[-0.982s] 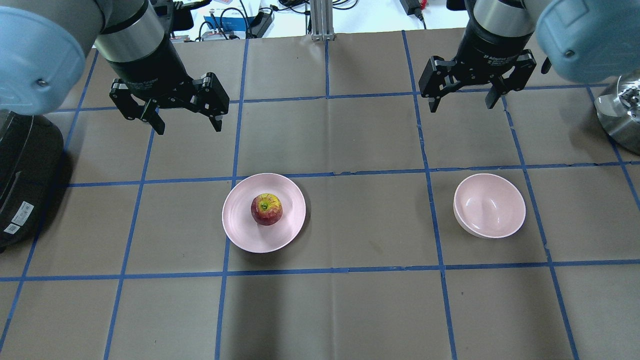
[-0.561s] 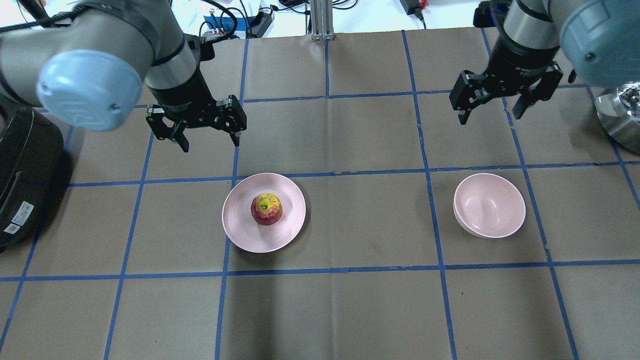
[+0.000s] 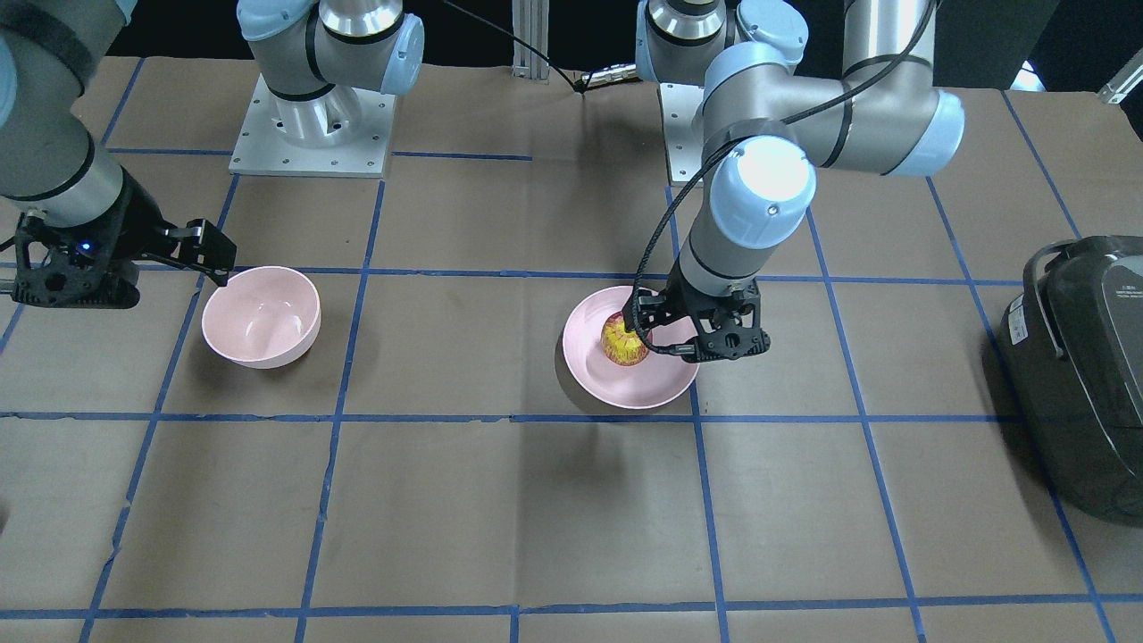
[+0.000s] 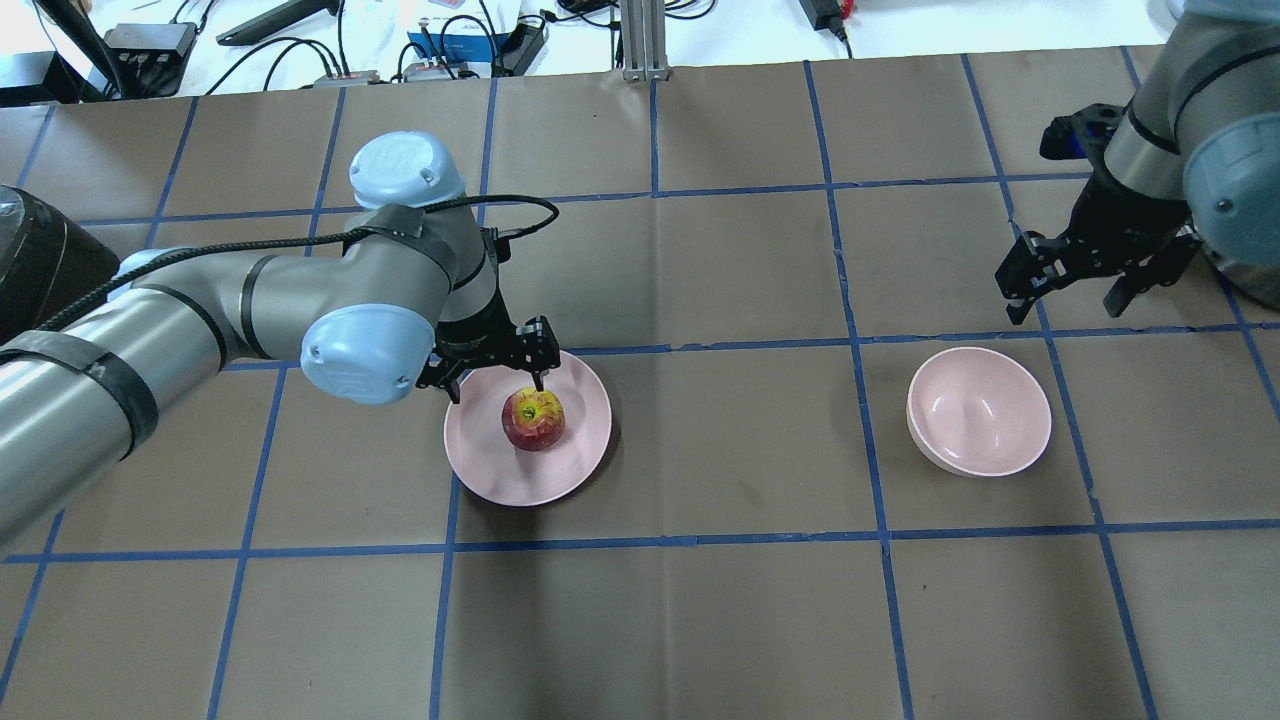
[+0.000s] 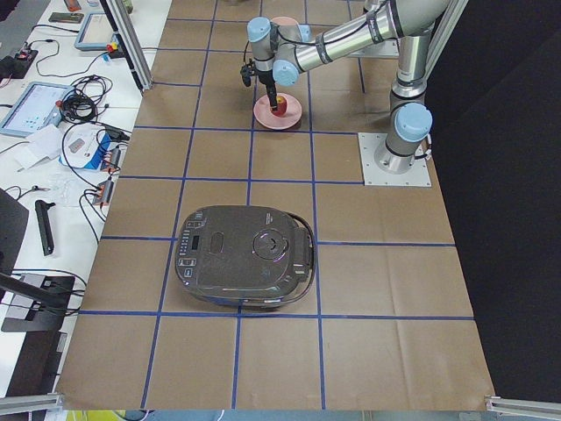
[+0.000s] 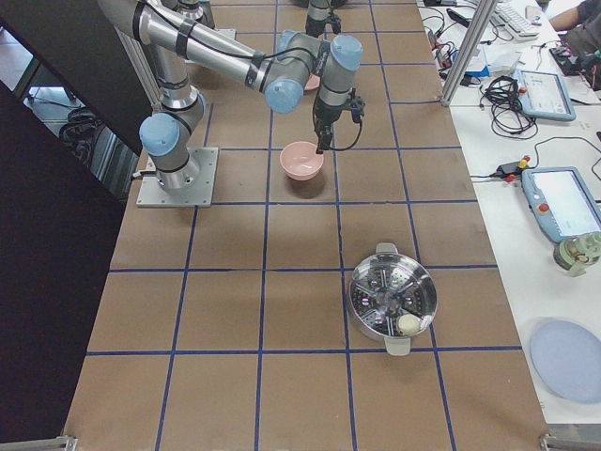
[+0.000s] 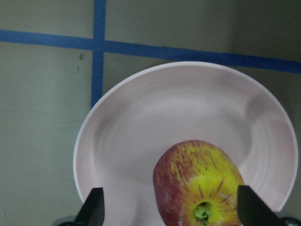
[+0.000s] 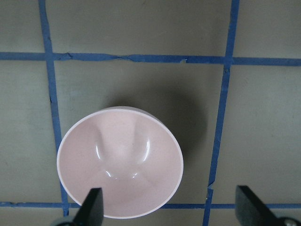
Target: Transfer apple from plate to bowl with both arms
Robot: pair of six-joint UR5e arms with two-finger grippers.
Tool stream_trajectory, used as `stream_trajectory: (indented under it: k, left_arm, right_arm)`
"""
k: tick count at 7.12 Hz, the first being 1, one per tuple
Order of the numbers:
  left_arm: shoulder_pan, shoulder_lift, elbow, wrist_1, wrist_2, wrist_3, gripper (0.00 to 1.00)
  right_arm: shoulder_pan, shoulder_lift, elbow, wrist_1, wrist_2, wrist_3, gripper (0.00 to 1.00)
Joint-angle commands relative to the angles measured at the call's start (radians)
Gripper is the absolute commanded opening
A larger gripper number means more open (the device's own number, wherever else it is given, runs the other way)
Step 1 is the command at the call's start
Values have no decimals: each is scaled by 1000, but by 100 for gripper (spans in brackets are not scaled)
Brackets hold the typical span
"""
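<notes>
The red-and-yellow apple [image 4: 533, 418] sits on the flat pink plate [image 4: 487, 462], left of centre. My left gripper [image 4: 495, 378] is open and hangs low over the plate's far edge, just behind the apple. In the left wrist view the apple [image 7: 200, 183] lies between the two fingertips [image 7: 94, 209], nearer the right one, untouched. The deep pink bowl [image 4: 979, 410] stands empty to the right. My right gripper [image 4: 1063, 300] is open and empty, above the table just beyond the bowl. The bowl [image 8: 120, 162] shows whole in the right wrist view.
A black rice cooker [image 4: 40, 260] stands at the table's left end. A steel steamer pot [image 6: 392, 299] stands at the right end. Blue tape lines grid the brown table cover. Cables and devices lie on the white bench beyond the far edge.
The left arm swung down and toward the plate, and its open gripper now sits low by the apple. The right gripper moved right and nearer the bowl. Both stayed open.
</notes>
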Motion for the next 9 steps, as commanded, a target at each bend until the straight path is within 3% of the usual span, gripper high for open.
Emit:
stream_trajectory:
  k: [1, 3, 4, 5, 6, 7, 9]
  left_arm:
    - [-25, -19, -9, 31, -33, -5, 100]
    - [-33, -20, -18, 45, -50, -25, 100]
    - [-33, -20, -25, 43, -48, -19, 100]
    - [-33, -28, -27, 43, -45, -16, 100]
    - [-33, -49, -26, 43, -41, -16, 95]
    - [-36, -61, -24, 45, -41, -18, 91]
    - [-48, -58, -18, 43, -39, -12, 41]
  right_arm:
    - [-39, 76, 157, -226, -4, -20, 100]
    - [-66, 98, 216, -294, 4, -20, 98]
    - [-67, 96, 233, -299, 4, -18, 85]
    - [-67, 96, 236, -290, 2, -17, 33]
    - [-67, 93, 232, -293, -1, -14, 7]
    - [-69, 84, 224, -291, -2, -6, 5]
    - [-58, 78, 204, -288, 8, 46, 3]
